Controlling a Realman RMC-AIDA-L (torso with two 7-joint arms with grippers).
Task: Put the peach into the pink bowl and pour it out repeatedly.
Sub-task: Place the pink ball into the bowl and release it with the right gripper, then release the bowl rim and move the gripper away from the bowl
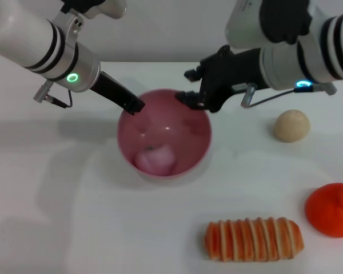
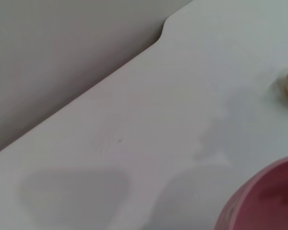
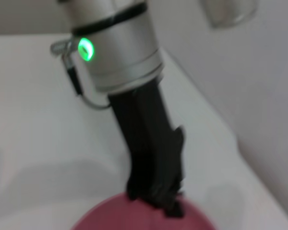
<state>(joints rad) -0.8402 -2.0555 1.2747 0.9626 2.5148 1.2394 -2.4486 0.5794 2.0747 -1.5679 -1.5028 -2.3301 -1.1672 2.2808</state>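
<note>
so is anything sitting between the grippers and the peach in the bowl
Nothing visible. The peach lies alone in the pink bowl, with the left gripper and right gripper both at the far rim.

This looks like a robot lab or test bench, not a home. A bare white table (image 1: 57,228) fills the head view, backed by a plain pale wall (image 2: 53,52) in the upper left of the left wrist view. Two robot arms with glowing status rings reach in from the top corners. The things laid out are toy props: a pink bowl (image 1: 191,160), a tan ball (image 1: 291,125), an orange fruit (image 1: 331,210) and a striped bread loaf (image 1: 254,240) at lower right.
</note>
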